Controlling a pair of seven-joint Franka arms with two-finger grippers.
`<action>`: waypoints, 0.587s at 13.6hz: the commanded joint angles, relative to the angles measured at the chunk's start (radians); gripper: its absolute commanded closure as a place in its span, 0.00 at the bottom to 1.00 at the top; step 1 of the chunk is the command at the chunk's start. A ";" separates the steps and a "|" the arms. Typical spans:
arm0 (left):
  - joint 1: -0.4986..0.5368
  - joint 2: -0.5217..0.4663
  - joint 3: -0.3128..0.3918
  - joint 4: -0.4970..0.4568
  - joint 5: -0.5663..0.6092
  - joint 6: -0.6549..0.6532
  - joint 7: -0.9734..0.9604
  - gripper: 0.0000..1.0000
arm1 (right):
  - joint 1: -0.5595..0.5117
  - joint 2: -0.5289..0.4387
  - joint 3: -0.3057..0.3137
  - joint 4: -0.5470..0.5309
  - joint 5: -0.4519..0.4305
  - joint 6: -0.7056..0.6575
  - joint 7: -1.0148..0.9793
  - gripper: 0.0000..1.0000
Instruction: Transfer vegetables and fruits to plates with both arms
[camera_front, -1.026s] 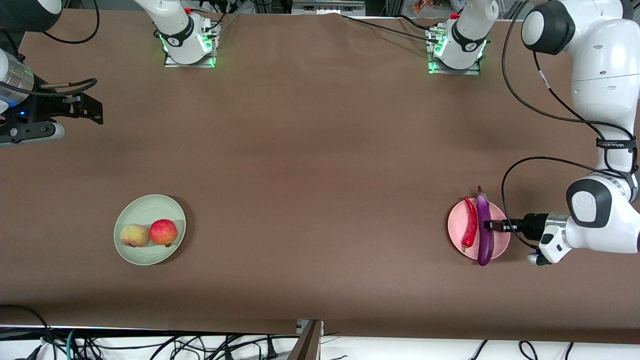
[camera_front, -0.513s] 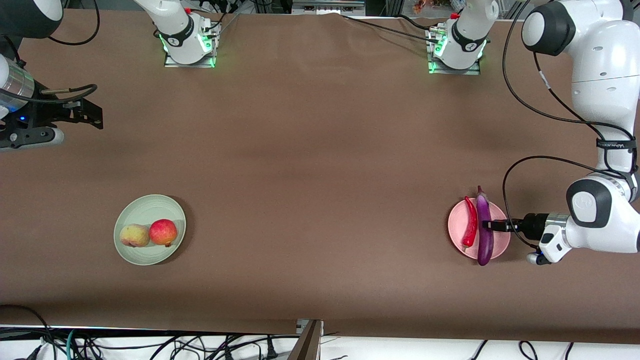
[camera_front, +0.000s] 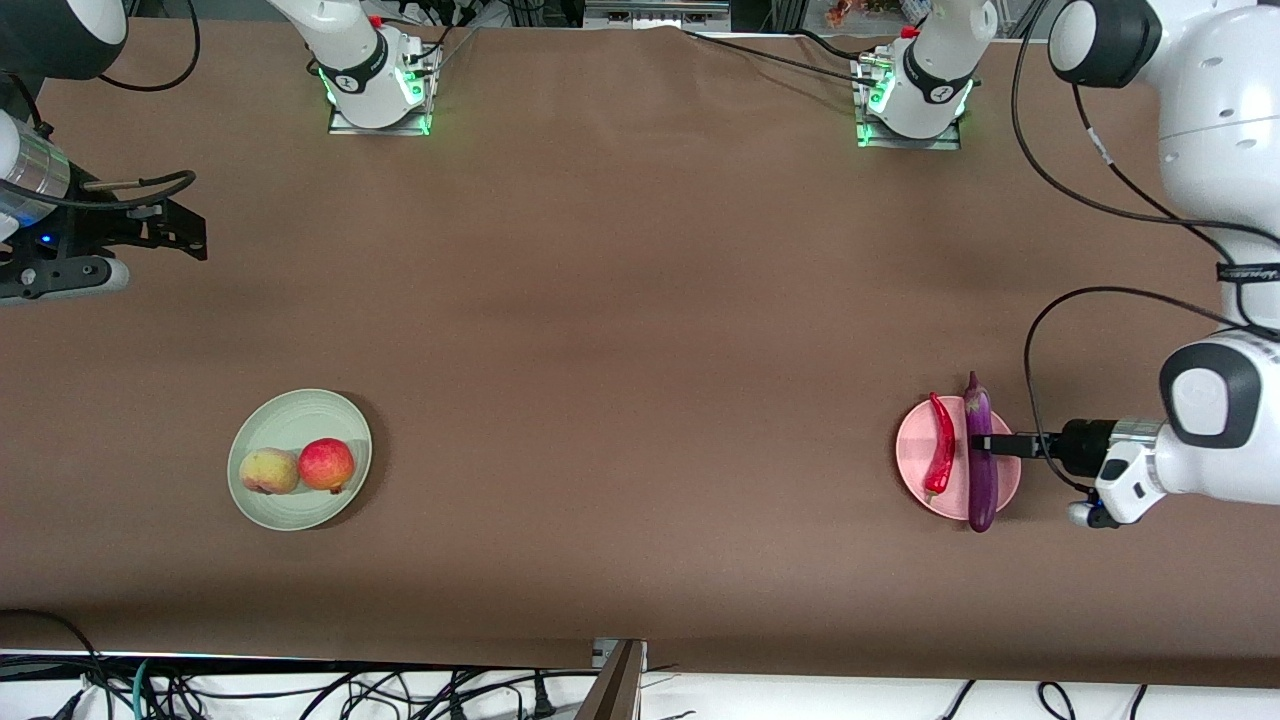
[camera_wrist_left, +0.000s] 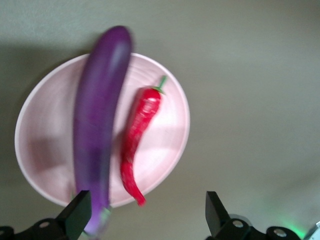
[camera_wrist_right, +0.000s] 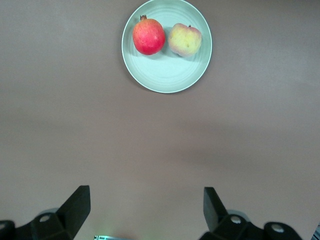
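The purple eggplant (camera_front: 980, 462) and the red chili pepper (camera_front: 940, 457) lie side by side on the pink plate (camera_front: 915, 470) toward the left arm's end of the table. The eggplant's ends overhang the rim. My left gripper (camera_front: 1008, 445) is open and empty over the plate's edge, one finger beside the eggplant (camera_wrist_left: 97, 125). The chili (camera_wrist_left: 137, 140), the pink plate (camera_wrist_left: 45, 135) and the gripper (camera_wrist_left: 146, 216) also show in the left wrist view. The peach (camera_front: 268, 471) and the redder fruit (camera_front: 327, 465) sit on the mint green plate (camera_front: 300, 415). My right gripper (camera_front: 165, 228) waits open and empty over the right arm's end of the table.
The right wrist view shows the green plate (camera_wrist_right: 165, 75) with the redder fruit (camera_wrist_right: 148, 36) and peach (camera_wrist_right: 184, 40), past the right gripper (camera_wrist_right: 145, 216). Both arm bases (camera_front: 378, 80) stand far from the front camera. Cables (camera_front: 300, 690) hang under the table's edge nearest that camera.
The left arm has drawn back a little toward its own end of the table. The eggplant has shifted slightly the same way on the pink plate. The right gripper has barely moved.
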 joint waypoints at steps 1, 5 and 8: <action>-0.008 -0.138 -0.005 -0.020 0.076 -0.060 0.002 0.00 | -0.004 -0.003 0.000 -0.001 0.010 0.008 -0.013 0.00; -0.069 -0.319 -0.008 -0.022 0.249 -0.168 -0.044 0.00 | -0.008 -0.002 0.000 0.001 0.008 0.011 -0.001 0.00; -0.201 -0.447 -0.009 -0.022 0.399 -0.316 -0.178 0.00 | -0.013 0.000 -0.003 0.001 0.007 0.012 0.001 0.00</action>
